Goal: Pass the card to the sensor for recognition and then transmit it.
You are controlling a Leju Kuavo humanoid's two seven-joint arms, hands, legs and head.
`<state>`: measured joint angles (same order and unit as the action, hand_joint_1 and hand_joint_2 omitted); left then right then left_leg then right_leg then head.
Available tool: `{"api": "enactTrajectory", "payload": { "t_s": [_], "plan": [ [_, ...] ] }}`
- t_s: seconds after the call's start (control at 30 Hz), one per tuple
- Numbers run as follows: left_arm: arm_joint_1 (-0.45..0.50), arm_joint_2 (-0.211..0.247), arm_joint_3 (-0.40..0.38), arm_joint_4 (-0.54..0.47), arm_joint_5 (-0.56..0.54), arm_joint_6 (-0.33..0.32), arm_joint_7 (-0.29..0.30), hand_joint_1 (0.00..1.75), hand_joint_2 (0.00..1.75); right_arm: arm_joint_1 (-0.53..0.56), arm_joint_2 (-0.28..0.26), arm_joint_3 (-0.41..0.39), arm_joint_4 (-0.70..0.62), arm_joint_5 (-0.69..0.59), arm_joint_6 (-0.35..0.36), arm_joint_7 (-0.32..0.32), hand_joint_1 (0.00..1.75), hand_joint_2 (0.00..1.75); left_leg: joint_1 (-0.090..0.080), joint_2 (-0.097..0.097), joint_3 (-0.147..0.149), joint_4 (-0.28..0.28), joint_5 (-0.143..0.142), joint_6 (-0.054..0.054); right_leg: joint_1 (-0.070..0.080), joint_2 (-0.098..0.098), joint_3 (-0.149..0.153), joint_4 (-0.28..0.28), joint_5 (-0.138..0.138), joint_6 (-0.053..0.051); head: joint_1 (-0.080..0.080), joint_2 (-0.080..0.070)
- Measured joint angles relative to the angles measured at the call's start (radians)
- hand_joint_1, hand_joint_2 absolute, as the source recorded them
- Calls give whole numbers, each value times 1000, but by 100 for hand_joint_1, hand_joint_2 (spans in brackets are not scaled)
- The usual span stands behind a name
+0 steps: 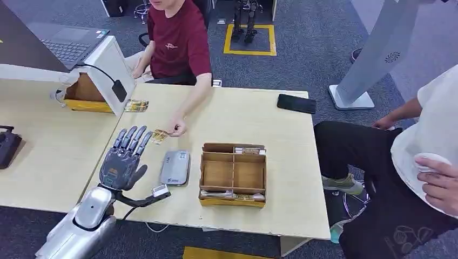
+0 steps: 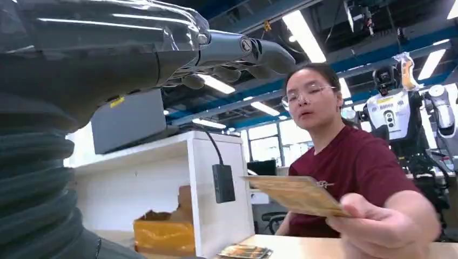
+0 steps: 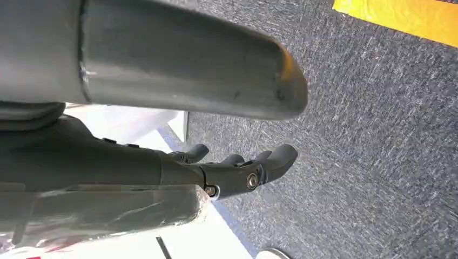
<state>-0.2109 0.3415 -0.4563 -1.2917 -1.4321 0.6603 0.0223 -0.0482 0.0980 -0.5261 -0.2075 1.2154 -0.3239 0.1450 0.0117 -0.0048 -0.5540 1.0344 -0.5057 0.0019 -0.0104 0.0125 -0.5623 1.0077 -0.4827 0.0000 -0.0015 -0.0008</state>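
A person in a dark red shirt (image 1: 178, 40) sits across the table and holds out a yellowish card (image 1: 160, 135) in their hand (image 1: 177, 128). The card (image 2: 296, 195) shows flat in that hand in the left wrist view. My left hand (image 1: 125, 158) is stretched over the table with fingers apart, its fingertips (image 1: 141, 132) close beside the card, holding nothing. A grey card sensor (image 1: 175, 167) lies on the table just right of my left hand. My right hand (image 3: 232, 170) hangs over grey carpet, fingers loosely extended and empty.
A wooden divided box (image 1: 233, 174) with cards in its slots stands right of the sensor. A white stand with a black reader (image 1: 119, 90) and a small stack of cards (image 1: 136, 106) sit at the far left. A black phone (image 1: 296, 103) lies far right. Another person (image 1: 426, 156) sits at right.
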Motion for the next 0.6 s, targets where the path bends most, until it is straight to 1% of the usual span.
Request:
{"api": "enactTrajectory", "payload": {
  "t_s": [0.27, 0.43, 0.47, 0.5, 0.6],
  "plan": [
    [32, -125, 158, 15, 97, 12, -212, 0, 175, -5, 2, -16, 0, 45, 0, -5, 0, 0, 0, 0, 0, 0, 0, 0, 0, 0, 0, 0, 0, 0, 0, 0],
    [54, -185, 242, 26, 158, 16, -339, 0, 175, -5, 2, -25, 0, 78, 0, -6, 0, 0, 0, 0, 0, 0, 0, 0, 0, 0, 0, 0, 0, 0, 0, 0],
    [58, -201, 268, 30, 170, 18, -364, 120, 175, -5, 3, -27, 0, 85, 0, -6, 0, 0, 0, 0, 0, 0, 0, 0, 0, -1, 0, 0, 0, 0, 0, 0],
    [63, -216, 287, 34, 181, 19, -386, 175, 175, -6, 3, -28, 0, 90, 0, -7, 0, 0, 0, 0, 0, 0, 0, 0, 0, -1, 0, 0, 0, 0, 0, 0],
    [72, -234, 312, 37, 206, 19, -427, 175, 175, -7, 3, -30, 0, 103, 0, -7, 0, 0, 0, 0, 0, 0, 0, 0, 0, -1, 0, 0, 0, 0, 0, 0]
  ]
}}
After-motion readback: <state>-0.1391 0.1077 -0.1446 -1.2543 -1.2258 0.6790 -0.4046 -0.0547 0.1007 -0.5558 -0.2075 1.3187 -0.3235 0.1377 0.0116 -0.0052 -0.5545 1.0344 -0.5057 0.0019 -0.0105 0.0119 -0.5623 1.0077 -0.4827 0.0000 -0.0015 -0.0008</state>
